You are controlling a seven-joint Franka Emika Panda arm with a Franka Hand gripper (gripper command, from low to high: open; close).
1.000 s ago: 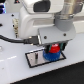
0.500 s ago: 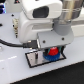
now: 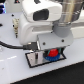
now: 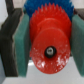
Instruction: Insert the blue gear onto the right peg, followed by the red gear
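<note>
The gripper (image 4: pixel 46 35) has sunk lower over the grey plate (image 3: pixel 33 59) and clamps the red gear (image 4: pixel 48 42) between its pads, directly above the blue gear (image 3: pixel 53 57) (already seated, apparently, on the right peg), so insertion looks imminent.

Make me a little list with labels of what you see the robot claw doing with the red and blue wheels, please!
claw: shut on the red gear, green pads pressing its two sides; claw low over the plate
red gear: round, toothed rim, small centre hole with something dark inside it
blue gear: behind the red gear, only its toothed edge peeking out
plate: grey with black border, on the white table
right peg: cannot tell, hidden by the gears and claw
</note>
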